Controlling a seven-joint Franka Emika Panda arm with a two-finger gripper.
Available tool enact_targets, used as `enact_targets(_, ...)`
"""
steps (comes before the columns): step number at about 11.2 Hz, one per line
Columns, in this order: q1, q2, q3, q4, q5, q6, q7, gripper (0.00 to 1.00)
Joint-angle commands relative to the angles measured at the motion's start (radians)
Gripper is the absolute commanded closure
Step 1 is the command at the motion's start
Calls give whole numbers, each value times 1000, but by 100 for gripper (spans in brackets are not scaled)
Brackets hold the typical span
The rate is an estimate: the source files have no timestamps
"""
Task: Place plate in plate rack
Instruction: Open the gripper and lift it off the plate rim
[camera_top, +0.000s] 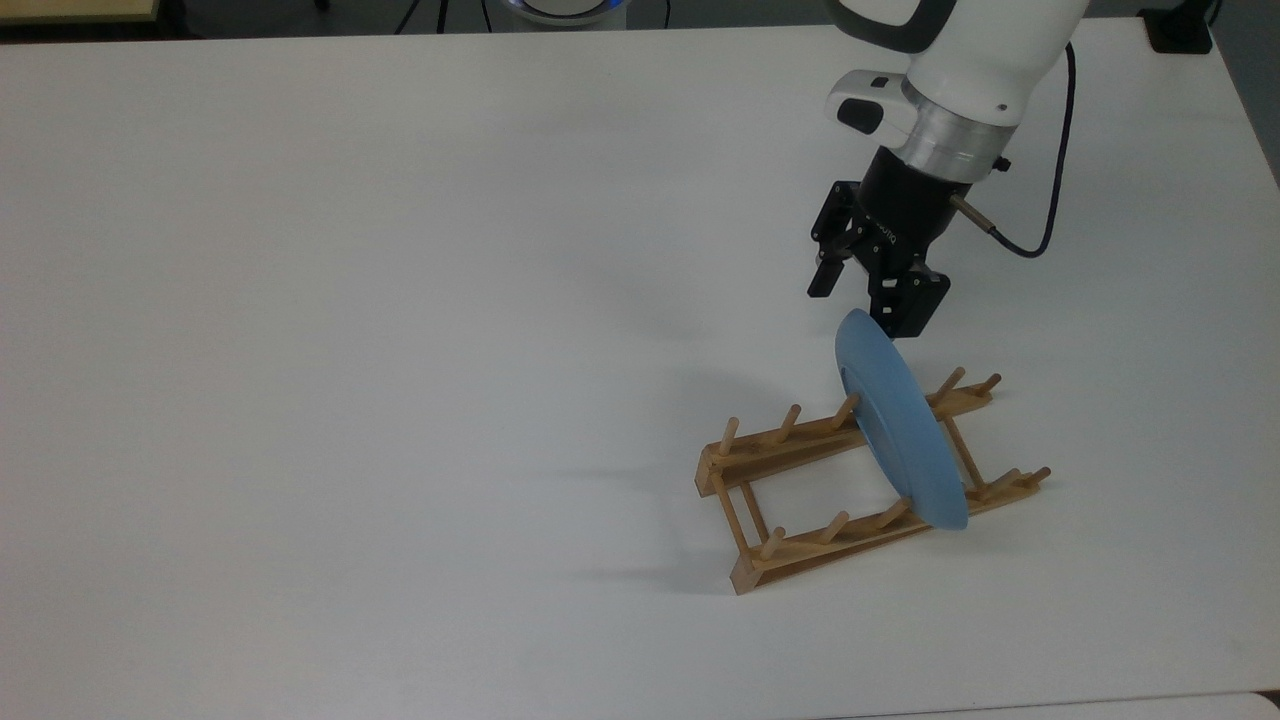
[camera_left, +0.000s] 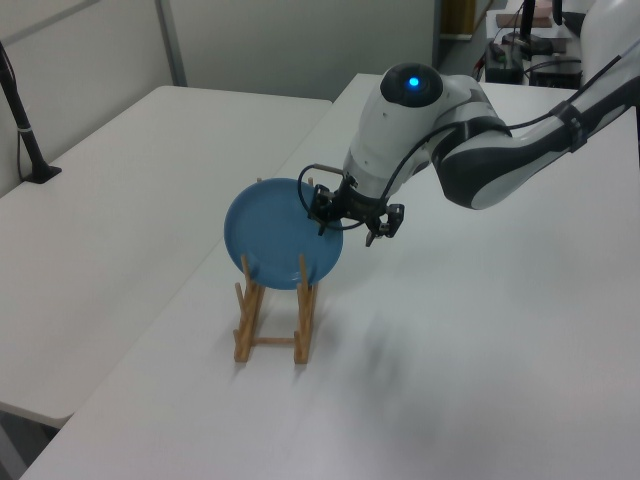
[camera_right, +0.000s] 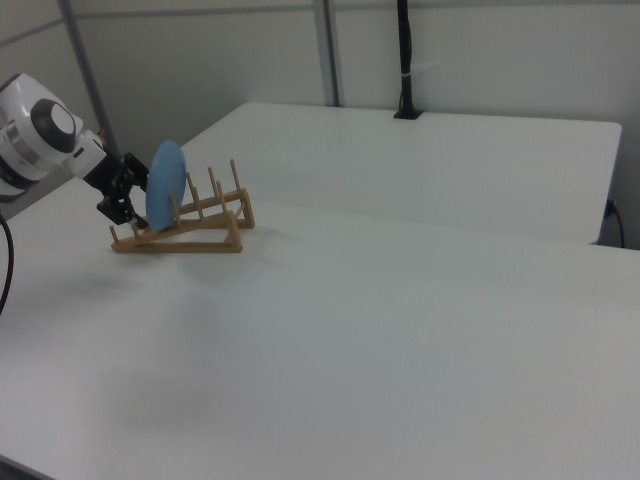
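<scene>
The light-blue plate (camera_top: 900, 430) stands on edge in the wooden plate rack (camera_top: 800, 548), between pegs near the rack's end on the top view's right, leaning slightly. My gripper (camera_top: 868, 302) hangs open just above the plate's upper rim, with nothing between its fingers. In the left view the plate (camera_left: 280, 235) faces the camera, resting across both rails of the rack (camera_left: 300, 335), and the gripper (camera_left: 350, 225) is at its upper right edge. In the right view the plate (camera_right: 165, 185) is edge-on in the rack (camera_right: 205, 243), with the gripper (camera_right: 124, 200) just left of it.
The rack sits on a wide white table (camera_top: 400, 300). A black cable (camera_top: 1040, 215) loops from the wrist. A second white table (camera_left: 110, 200) adjoins in the left view, with a black post (camera_left: 25, 130) on it.
</scene>
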Motion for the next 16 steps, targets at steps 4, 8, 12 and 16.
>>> enact_targets(4, -25, -96, 2, 10, 56, -37, -45, 0)
enact_targets(8, -104, -216, 2, 0, 210, -61, -240, 0)
enact_targets(12, -157, -265, 2, 0, 289, -113, -378, 0)
enact_targets(16, -221, -302, 2, -5, 347, -181, -539, 0)
